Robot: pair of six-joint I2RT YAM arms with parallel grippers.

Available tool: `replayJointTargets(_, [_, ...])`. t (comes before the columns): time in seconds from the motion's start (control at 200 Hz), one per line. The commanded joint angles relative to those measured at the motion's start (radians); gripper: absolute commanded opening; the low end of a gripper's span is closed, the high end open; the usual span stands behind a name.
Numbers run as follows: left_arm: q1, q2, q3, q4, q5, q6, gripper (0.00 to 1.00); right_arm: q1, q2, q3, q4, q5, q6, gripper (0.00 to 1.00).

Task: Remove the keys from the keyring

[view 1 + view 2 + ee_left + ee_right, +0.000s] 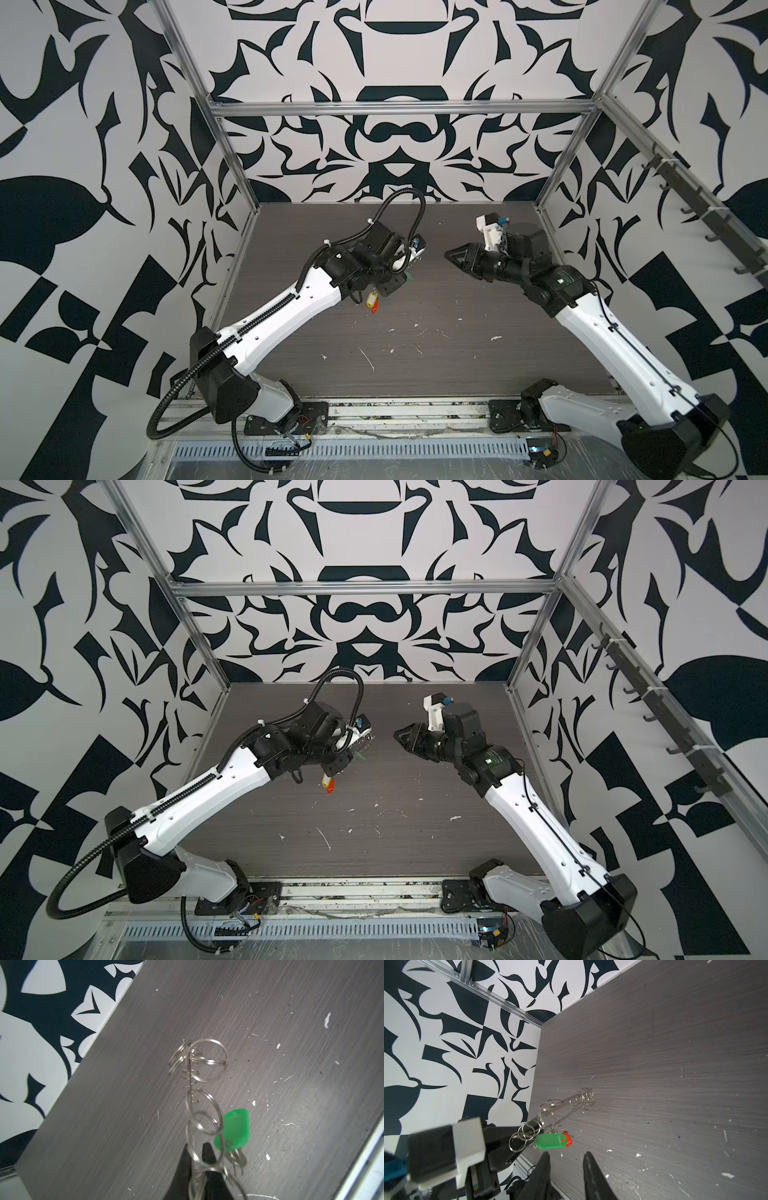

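**Q:** Entry one: where is the keyring, and what holds it?

**A:** Your left gripper (196, 1146) is closed on the rim of the keyring (560, 1107), lifting it above the table (654, 1053).

**Q:** And your right gripper?

**A:** The right gripper (566, 1155) is partly open, with nothing in it. The keyring lies straight ahead of it, near but apart. You meet the keyring edge-on: its long line runs from the left gripper outward, away from your right jaws. The green tag (550, 1141) and red tag (568, 1140) dangle at the near end (keys too blurred to pick out). Your right arm is the free one, and close.
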Motion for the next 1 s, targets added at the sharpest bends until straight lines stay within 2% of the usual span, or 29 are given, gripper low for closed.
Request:
replayJointTargets(0.0, [0.034,0.030,0.079,-0.086,0.113,-0.075,0.00,0.120,-0.027,0.017,-0.049,0.102,-0.167,0.31])
replayJointTargets(0.175, [0.045,0.063,0.137,-0.133,0.145,-0.087,0.00,0.300,0.008,0.059,-0.074,0.220,-0.262,0.32])
replayJointTargets(0.365, [0.050,0.086,0.167,-0.169,0.161,-0.084,0.00,0.365,-0.009,-0.021,0.072,0.269,-0.247,0.31])
replayJointTargets(0.45, [0.053,0.096,0.178,-0.181,0.182,-0.094,0.00,0.391,0.013,-0.035,0.083,0.316,-0.263,0.30])
replayJointTargets(0.995, [0.056,0.126,0.236,-0.239,0.285,-0.109,0.00,0.420,0.061,-0.080,0.176,0.396,-0.309,0.32])
